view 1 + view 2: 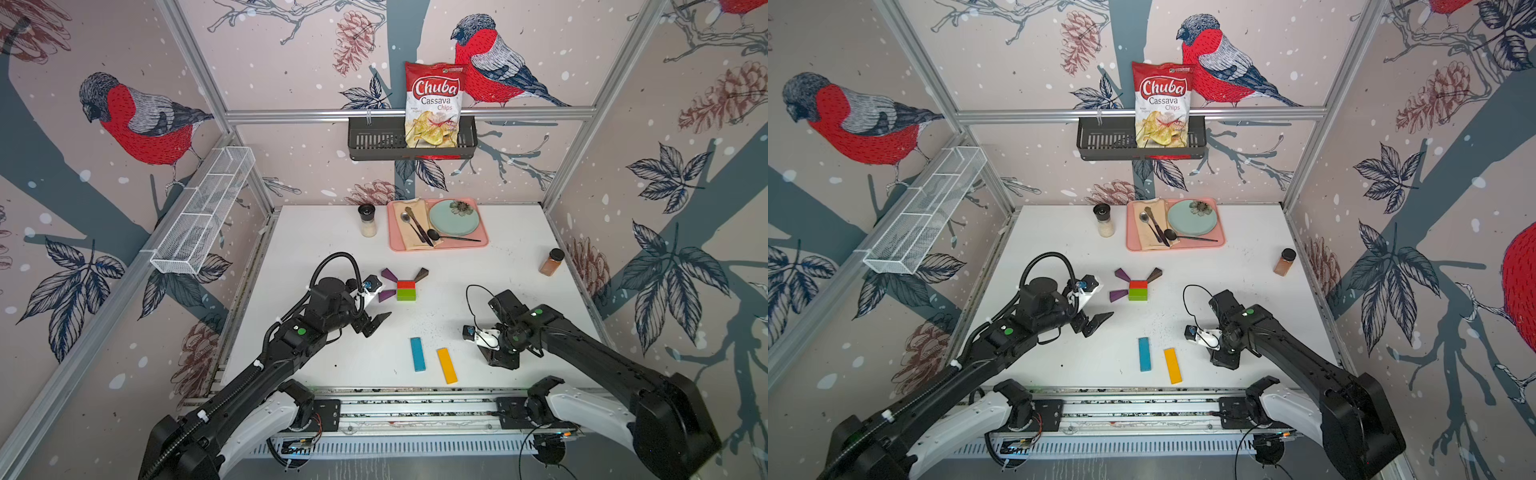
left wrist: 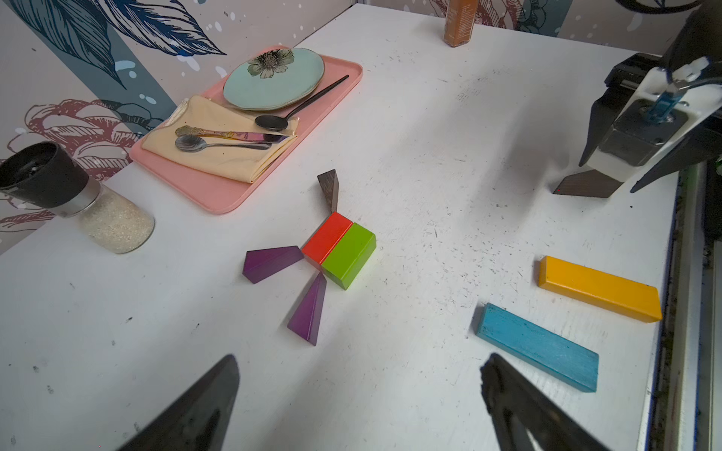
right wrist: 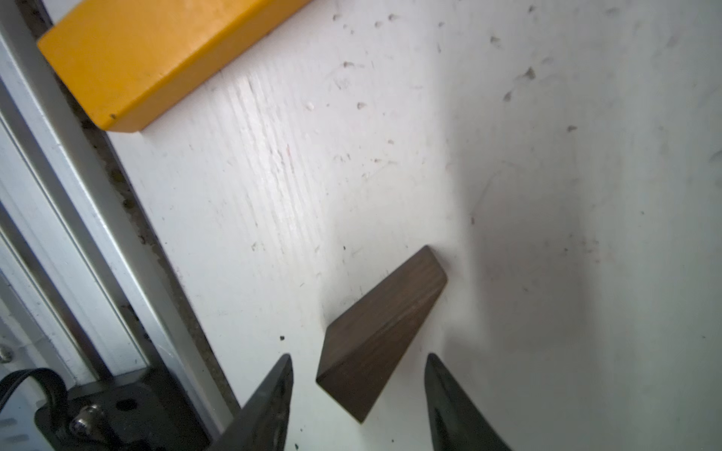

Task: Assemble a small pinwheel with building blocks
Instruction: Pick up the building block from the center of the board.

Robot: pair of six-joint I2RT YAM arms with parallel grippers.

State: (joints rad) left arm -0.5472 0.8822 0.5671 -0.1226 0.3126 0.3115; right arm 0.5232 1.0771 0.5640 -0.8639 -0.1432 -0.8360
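- The pinwheel [image 1: 406, 289] lies part-built at mid-table. Its red brick [image 2: 327, 238] and green brick [image 2: 349, 254] sit side by side, touching.
- The left wrist view shows two purple wedges [image 2: 271, 262] fanning from one end of this hub, and a brown wedge [image 2: 329, 189] pointing away from the red brick's other end.
- The second brown wedge [image 3: 381, 332] lies flat near the table's front right. The right wrist view shows it between the jaws of the right gripper [image 3: 358, 357], which stand apart with a gap on each side. In both top views the gripper's body hides this wedge.
- The blue bar [image 1: 417, 354] and yellow bar [image 1: 447, 365] lie loose near the front edge, close together but apart.
- The left gripper [image 2: 359, 363] hovers in front and to the left of the hub, jaws wide apart.
- The white table [image 1: 498, 270] is scuffed. At the back a pink tray [image 1: 436, 248] holds a plate [image 2: 273, 82], napkin [image 2: 218, 166] and spoons [image 2: 269, 122]. A grinder [image 1: 367, 220] stands beside it, and a spice jar [image 1: 551, 262] stands near the right edge.
- Bird-patterned walls [image 1: 124, 116] carry a black basket [image 1: 370, 139] holding a chips bag [image 1: 434, 104], and a wire basket [image 1: 203, 208].
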